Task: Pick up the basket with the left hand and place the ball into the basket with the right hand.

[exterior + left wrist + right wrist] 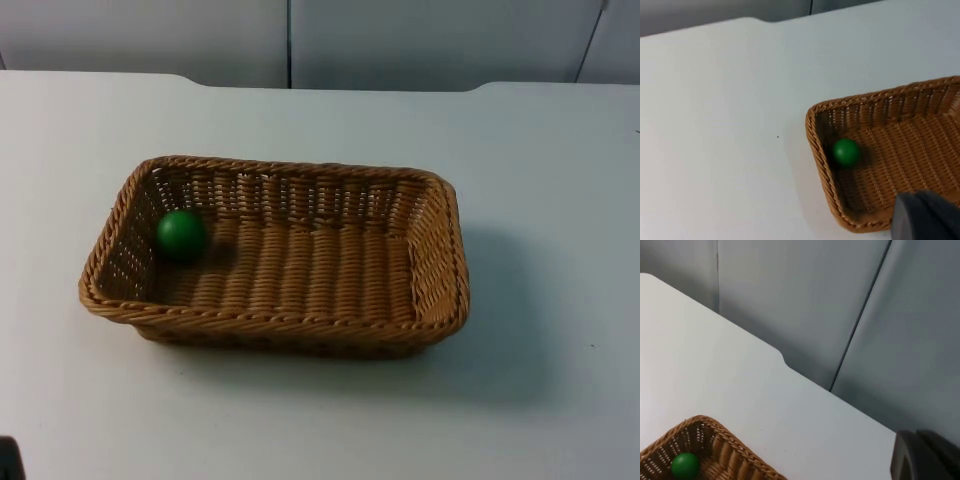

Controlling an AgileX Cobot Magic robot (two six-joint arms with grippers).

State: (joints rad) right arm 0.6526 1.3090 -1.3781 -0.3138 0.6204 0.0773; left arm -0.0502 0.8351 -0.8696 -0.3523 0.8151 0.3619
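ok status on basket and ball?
Green ball sits inside basket, near one end. Basket rests on table. Nothing in the way.

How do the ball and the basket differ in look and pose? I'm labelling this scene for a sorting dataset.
The ball is smooth, solid green and round; the basket is woven tan wicker, rectangular and open-topped. The ball is far smaller than the basket. The ball lies inside the basket at its left end, while the basket sits flat on the white table. Neither is held by a gripper.
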